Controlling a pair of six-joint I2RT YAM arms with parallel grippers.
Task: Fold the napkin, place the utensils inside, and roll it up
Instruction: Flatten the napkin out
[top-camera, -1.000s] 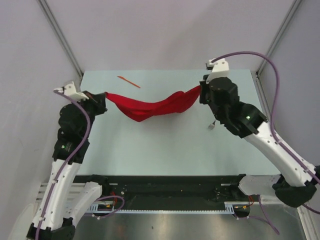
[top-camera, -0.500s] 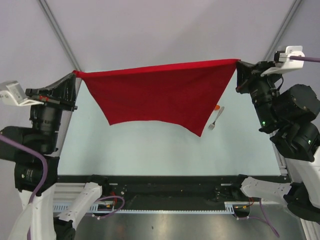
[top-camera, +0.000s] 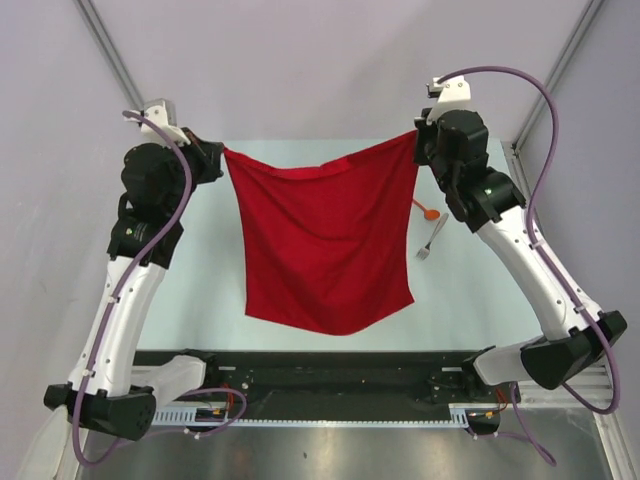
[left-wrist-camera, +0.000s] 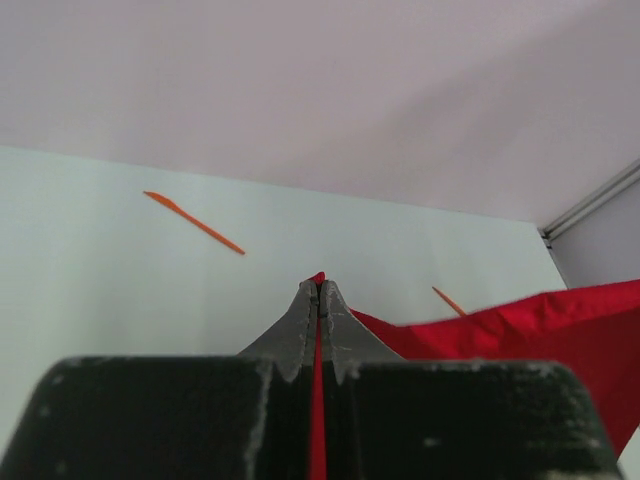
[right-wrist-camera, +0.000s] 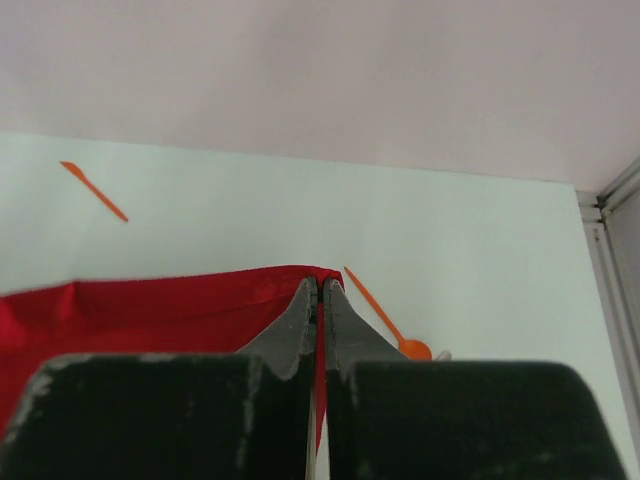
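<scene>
Pale green table (top-camera: 190, 290). Orange knife (left-wrist-camera: 193, 221) lies flat on the far part, alone. Right side: orange spoon (top-camera: 428, 211), bowl at its near end. Silver fork (top-camera: 432, 240) lies just beside that bowl, tines toward near.

We see a plain red napkin (top-camera: 325, 240), an orange knife (left-wrist-camera: 195, 222), an orange spoon (top-camera: 430, 212), a silvery fork (top-camera: 434, 240), a pale green table (top-camera: 200, 285).

Even, soft, faintly shadowed light; sharp.
</scene>
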